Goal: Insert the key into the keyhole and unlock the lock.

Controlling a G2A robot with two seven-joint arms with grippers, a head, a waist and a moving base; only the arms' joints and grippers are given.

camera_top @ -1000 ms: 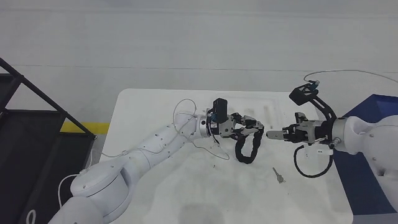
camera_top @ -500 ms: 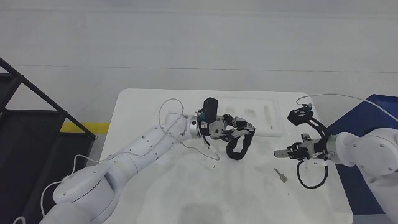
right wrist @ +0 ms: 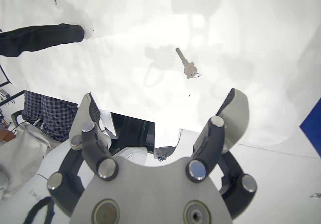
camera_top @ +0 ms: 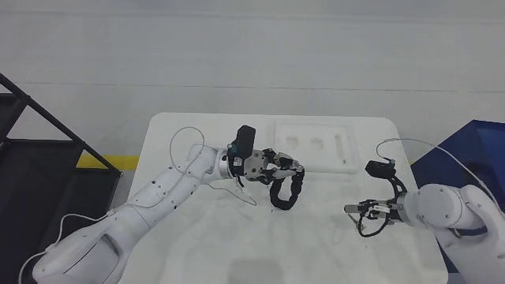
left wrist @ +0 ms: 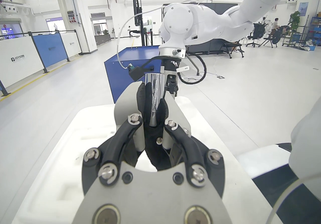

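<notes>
Right wrist view: right end effector (right wrist: 160, 99) open, empty; we'd straddle key (right wrist: 186, 65) by head, squarely. Left end effector (left wrist: 152, 112) grips cable lock (left wrist: 155, 87).

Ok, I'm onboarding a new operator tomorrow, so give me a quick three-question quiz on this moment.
1. True or false: the key lies on the table, with the right gripper not touching it.
2. What does the left gripper hold? A) the key B) the lock C) nothing
3. Fill in: the right gripper's jaws stand ____.

Key: 1 true; 2 B; 3 open.
</notes>
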